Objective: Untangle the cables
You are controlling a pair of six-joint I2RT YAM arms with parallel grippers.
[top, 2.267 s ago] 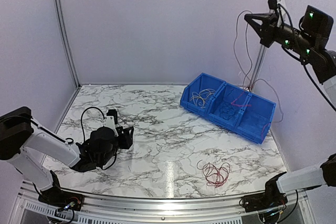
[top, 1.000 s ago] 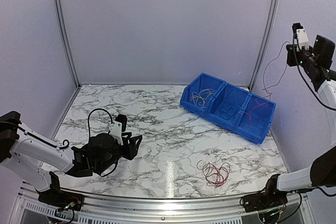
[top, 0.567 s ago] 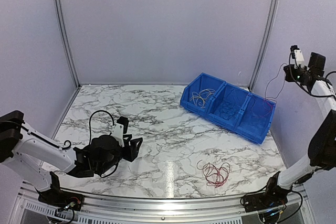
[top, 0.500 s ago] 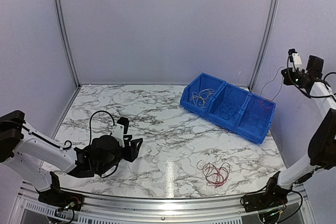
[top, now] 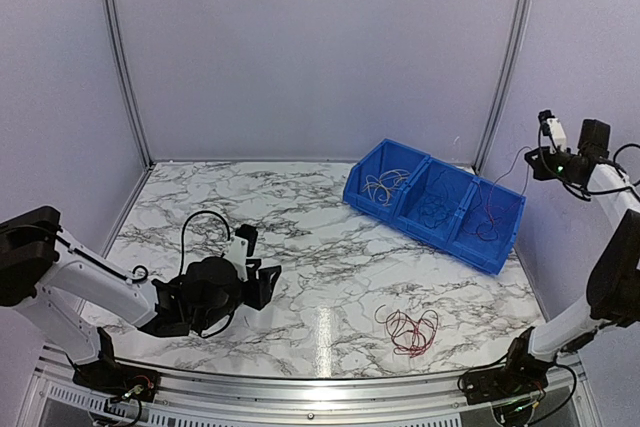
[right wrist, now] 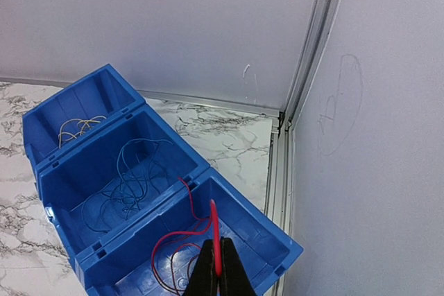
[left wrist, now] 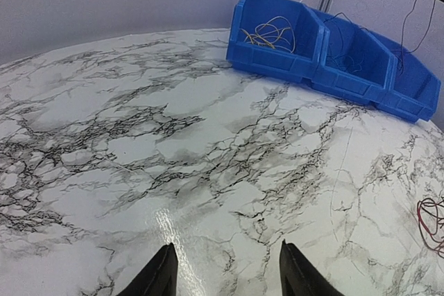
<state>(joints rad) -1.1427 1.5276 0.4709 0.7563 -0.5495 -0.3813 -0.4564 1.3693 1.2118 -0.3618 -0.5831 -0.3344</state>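
Three compartments in blue bin at far right of worktop, sorted by colour: pale tan cables at left, dark blue cables in middle, only the held red strand at right.

State of right pincer: clenched on one red cable, raised well above the right-hand compartment. Lower part of strand hanging down in loops into that compartment.

State of left pincer: released, jaws parted about halfway, nothing between them. Hovering low over bare worktop at near left, aimed toward the bin, well apart from every cable.

Loose red tangle: lying on worktop near front edge, closer to the right arm's base, touched by neither pincer. Strand count not readable; no other colour made out in it.

Step in hand, by judgement: depositing a separated red cable into its compartment. Task well advanced but not finished, given the tangle on the worktop.

Next move, by judgement: release over the right-hand compartment, keeping the whole strand inside the walls and out of the dark blue section. Then back to the tangle for a single-strand pinch, left pincer probably needed to pin the rest and stop the whole bundle lifting together.
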